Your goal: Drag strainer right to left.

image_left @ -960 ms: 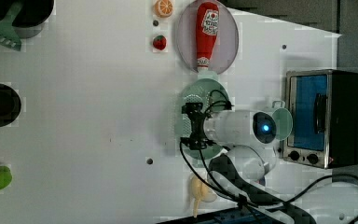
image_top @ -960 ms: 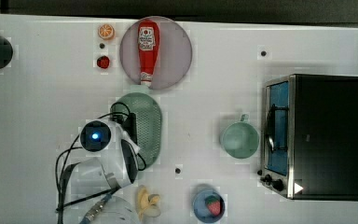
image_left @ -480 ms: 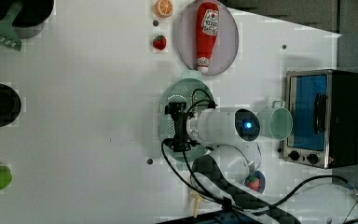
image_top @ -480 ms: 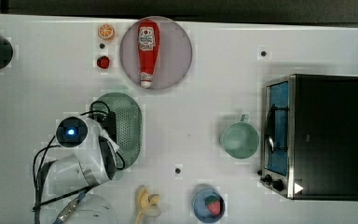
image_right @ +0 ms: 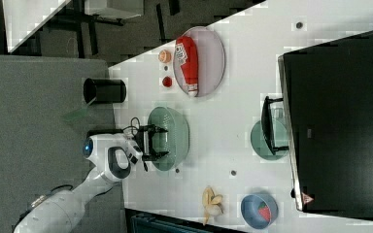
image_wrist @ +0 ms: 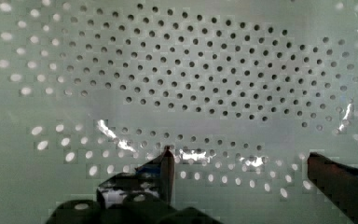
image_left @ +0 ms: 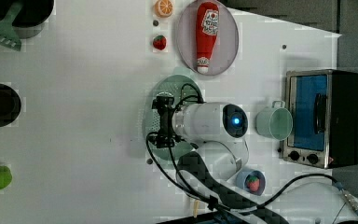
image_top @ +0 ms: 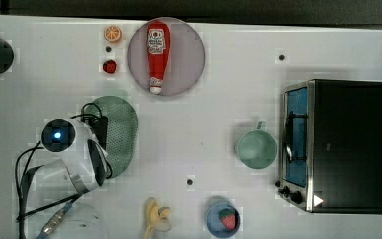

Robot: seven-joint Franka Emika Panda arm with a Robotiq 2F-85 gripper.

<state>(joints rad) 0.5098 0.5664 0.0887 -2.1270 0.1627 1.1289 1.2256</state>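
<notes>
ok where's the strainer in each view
top view: strainer left of centre, below the ketchup plate.
left view: strainer centre, partly under the arm, below the plate.
right view: strainer centre-left, below the plate.
wrist view: its perforated bottom spans the frame.
shared landmark: the ketchup plate.

The white arm [image_top: 72,162] reaches in from the lower left of the top view, its last link bent over so that the wrist points down at the table. In the left view the forearm lies level across the middle, the black gripper [image_left: 164,122] at its left end. In the right view the arm comes up from the lower left and the gripper [image_right: 151,142] faces right, its two fingers spread wide. In the wrist view the fingertips [image_wrist: 167,161] stand well apart, close over the perforated floor of the strainer [image_wrist: 191,70], with nothing clamped between them.
</notes>
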